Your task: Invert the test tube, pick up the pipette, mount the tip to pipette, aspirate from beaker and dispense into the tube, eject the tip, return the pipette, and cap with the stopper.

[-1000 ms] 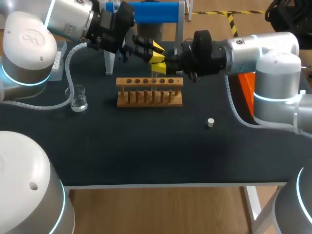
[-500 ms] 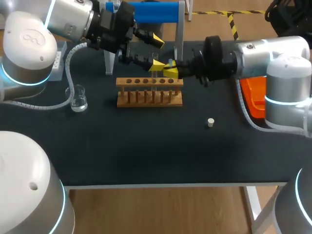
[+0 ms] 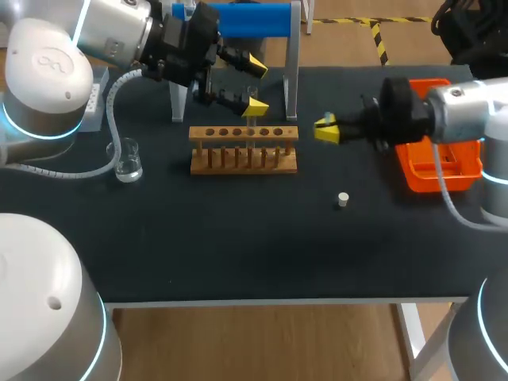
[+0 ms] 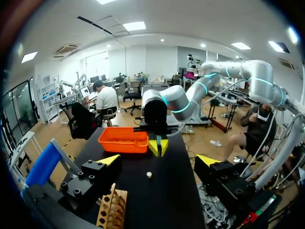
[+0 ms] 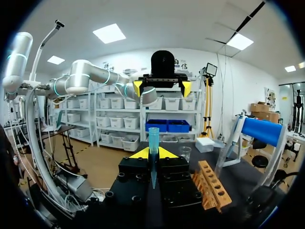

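The blue pipette tip [image 5: 153, 151] stands upright between the yellow tips of my right gripper [image 5: 153, 153], which is shut on it. In the head view that gripper [image 3: 325, 128] hovers right of the wooden rack [image 3: 244, 149]. My left gripper [image 3: 255, 84] hangs open and empty behind the rack, facing the right one. From the left wrist, my left gripper [image 4: 158, 161] is spread wide, with the right gripper [image 4: 158, 146] and pipette tip ahead of it. The white stopper [image 3: 343, 199] lies on the mat. A glass beaker [image 3: 127, 161] stands left of the rack.
An orange tray [image 3: 441, 170] sits at the right edge, under my right arm. The blue pipette stand [image 3: 255, 19] rises at the back behind the left gripper. Bare dark mat lies in front of the rack.
My left gripper opened and let go of the pipette tip. My right gripper, holding the pipette tip, pulled away to the right, from above the rack to beside it.
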`<state>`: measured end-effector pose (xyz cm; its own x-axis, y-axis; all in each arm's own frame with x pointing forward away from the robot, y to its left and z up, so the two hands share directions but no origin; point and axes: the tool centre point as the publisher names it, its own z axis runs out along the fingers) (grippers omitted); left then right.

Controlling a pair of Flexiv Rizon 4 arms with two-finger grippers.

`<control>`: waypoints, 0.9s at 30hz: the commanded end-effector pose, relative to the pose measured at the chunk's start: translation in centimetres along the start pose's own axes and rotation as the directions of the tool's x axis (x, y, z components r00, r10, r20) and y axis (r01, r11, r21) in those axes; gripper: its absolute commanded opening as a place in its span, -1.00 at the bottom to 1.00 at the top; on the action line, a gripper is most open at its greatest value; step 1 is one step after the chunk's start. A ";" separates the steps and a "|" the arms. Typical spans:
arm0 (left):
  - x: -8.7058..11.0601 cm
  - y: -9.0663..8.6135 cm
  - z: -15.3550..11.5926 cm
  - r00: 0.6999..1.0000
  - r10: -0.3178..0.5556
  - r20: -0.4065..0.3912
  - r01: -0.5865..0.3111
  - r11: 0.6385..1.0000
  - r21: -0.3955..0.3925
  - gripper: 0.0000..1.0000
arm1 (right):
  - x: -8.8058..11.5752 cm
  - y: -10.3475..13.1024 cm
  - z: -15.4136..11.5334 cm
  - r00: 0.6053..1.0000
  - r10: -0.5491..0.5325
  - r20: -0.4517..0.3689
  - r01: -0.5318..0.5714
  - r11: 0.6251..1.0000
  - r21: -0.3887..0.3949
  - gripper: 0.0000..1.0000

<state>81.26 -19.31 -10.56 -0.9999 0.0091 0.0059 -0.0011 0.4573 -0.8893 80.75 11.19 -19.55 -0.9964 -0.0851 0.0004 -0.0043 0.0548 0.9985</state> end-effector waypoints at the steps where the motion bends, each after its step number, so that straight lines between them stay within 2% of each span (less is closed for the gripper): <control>1: 0.0 0.0 0.0 1.000 0.000 -0.001 0.000 1.000 0.000 1.00 | 0.8 -0.3 -3.2 1.000 0.003 0.018 -0.003 1.000 -0.012 -1.00; 19: 0.0 0.0 0.0 1.000 0.000 -0.001 0.000 1.000 0.000 1.00 | 0.4 -3.4 -10.5 0.996 0.034 0.079 -0.031 0.999 -0.033 -1.00; 27: 0.0 0.0 0.0 1.000 0.000 -0.001 0.000 1.000 0.000 1.00 | 0.7 -4.5 -12.6 0.996 0.054 0.066 -0.051 0.997 -0.053 -1.00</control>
<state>81.26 -19.32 -10.56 -0.9999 0.0091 0.0059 -0.0011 0.4573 -0.8893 81.09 -0.95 -23.02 -0.9987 -0.0038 0.0508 0.0507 0.0112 0.9987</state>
